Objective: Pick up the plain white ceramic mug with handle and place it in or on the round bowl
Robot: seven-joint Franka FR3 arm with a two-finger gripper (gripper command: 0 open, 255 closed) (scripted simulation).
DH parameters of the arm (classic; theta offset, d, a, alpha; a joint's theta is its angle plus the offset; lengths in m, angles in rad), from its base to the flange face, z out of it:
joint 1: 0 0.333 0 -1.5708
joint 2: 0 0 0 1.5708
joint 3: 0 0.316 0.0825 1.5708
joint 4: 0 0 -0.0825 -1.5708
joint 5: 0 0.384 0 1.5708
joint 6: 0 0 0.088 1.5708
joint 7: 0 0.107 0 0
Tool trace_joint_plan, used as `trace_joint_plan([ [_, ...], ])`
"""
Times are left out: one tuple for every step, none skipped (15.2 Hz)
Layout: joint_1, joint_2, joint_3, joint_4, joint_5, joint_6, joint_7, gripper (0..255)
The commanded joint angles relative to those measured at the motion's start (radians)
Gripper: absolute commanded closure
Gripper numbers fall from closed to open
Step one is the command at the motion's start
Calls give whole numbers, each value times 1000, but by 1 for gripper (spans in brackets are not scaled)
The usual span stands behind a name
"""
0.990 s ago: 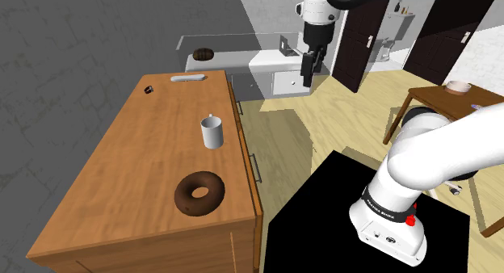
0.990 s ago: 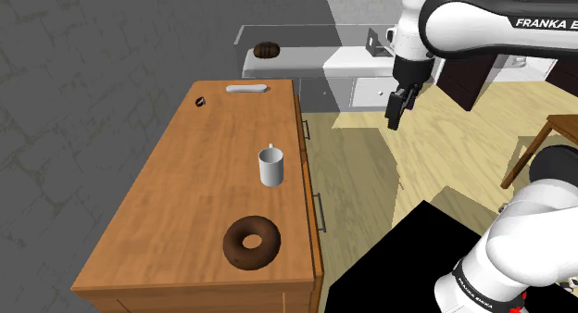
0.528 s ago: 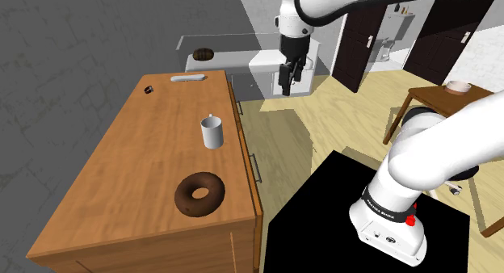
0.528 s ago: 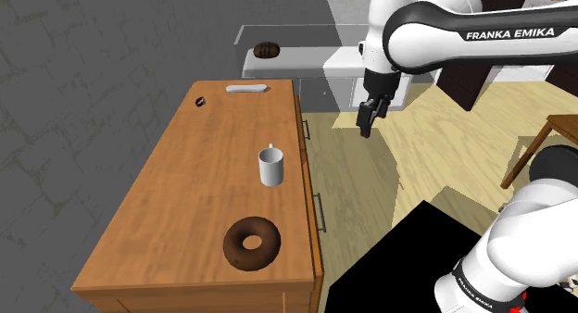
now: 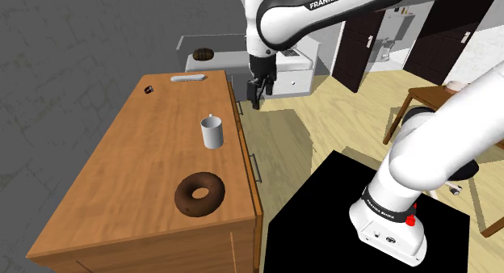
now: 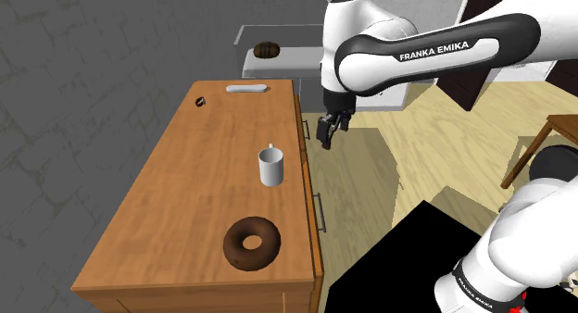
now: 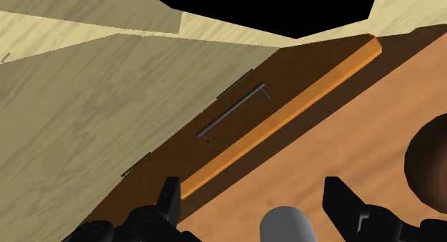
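Plainly legible on the dark band of the white arm [image 6: 433,51] are the words "FRANKA EMIKA"; the shoulder view shows part of the same words, cut by the picture's edge, and the small white lettering on the ring at the arm's foot is too fine to read surely. The black gripper [image 5: 256,98] hangs in the air, pointing down, just off the long edge of the wooden table [image 5: 121,174]. Its fingers [image 7: 170,199] stand wide apart and hold nothing. The pale grey-white mug [image 5: 212,133] stands upright on the table at about eight o'clock from the gripper in the shoulder view, well apart from it. In the wrist view its rounded top shows low between the fingers, untouched. The round dark-brown bowl [image 5: 192,200] sits on the table at six o'clock from the mug, near it but not touching. Toward twelve o'clock, at the table's far end, lie a flat white piece [image 5: 190,79] and a small dark object [image 5: 148,90]. A thin dark drawer handle [image 7: 233,113] runs along the table's side.
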Motion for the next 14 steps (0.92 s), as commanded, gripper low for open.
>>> trace_joint_plan([
  [4,73,19,35,1,42,26,0],
  [7,108,28,53,0,60,38,0],
  [9,143,36,72,-3,77,51,0],
  [11,179,44,93,-6,93,63,0],
  [14,214,52,114,-10,108,76,0],
  [17,250,59,137,-14,122,89,0],
  [20,286,66,161,-20,135,102,0],
  [24,323,73,187,-27,146,115,0],
  [28,359,79,213,-34,157,128,0],
  [33,396,84,241,-42,166,140,0],
  [38,433,88,270,-50,175,153,0],
  [44,470,92,300,-59,182,166,0],
  [50,507,95,332,-68,188,178,0],
  [57,544,98,365,-77,193,190,0],
])
